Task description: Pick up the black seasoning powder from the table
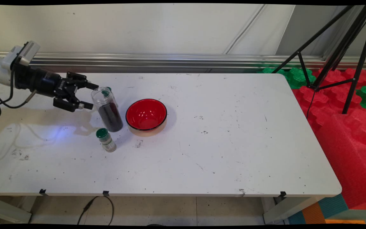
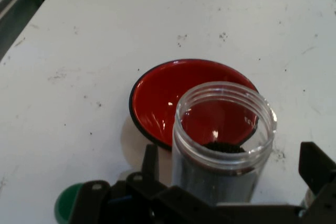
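Observation:
A clear, lidless jar [image 1: 107,109] holding dark grains stands at the table's left, just left of a red bowl [image 1: 146,114]. My gripper [image 1: 91,96] reaches in slanting down from the left and is open, its fingertips at the jar's upper part. In the hand view the jar [image 2: 223,145] stands between the two fingers [image 2: 151,162], with a gap on each side, and the empty red bowl [image 2: 173,93] lies right behind it. A small green-capped bottle [image 1: 106,140] stands on the near side of the jar.
A green cap [image 1: 108,90] shows just behind the jar, and it appears as a green cap [image 2: 68,205] low at the left in the hand view. The white table [image 1: 233,133] stretches right. Red and green foam blocks [image 1: 345,105] and a black tripod [image 1: 338,47] stand beyond its right end.

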`<state>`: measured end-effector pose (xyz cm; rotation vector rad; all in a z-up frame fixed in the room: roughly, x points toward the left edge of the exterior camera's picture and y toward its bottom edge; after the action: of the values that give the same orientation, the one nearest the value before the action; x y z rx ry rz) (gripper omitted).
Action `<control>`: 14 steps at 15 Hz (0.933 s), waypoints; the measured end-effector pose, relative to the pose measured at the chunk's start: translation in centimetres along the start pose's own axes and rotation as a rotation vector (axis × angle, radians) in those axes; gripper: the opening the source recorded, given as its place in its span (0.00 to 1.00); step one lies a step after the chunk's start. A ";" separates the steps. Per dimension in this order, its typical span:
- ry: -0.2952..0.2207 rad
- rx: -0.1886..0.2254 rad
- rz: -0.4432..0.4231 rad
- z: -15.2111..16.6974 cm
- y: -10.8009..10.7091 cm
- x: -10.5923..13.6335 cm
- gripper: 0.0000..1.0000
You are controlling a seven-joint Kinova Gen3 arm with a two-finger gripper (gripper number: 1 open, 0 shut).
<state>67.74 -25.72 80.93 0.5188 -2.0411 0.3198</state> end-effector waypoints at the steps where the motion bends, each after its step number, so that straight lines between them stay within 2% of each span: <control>1: 0.009 -0.001 -0.001 0.3 0.1 -0.2 1.00; 8: 0.066 0.004 -0.014 1.9 0.6 -1.4 1.00; 14: 0.113 0.033 -0.035 2.7 0.6 -3.0 1.00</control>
<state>66.73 -25.71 76.97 0.5439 -1.9180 0.3550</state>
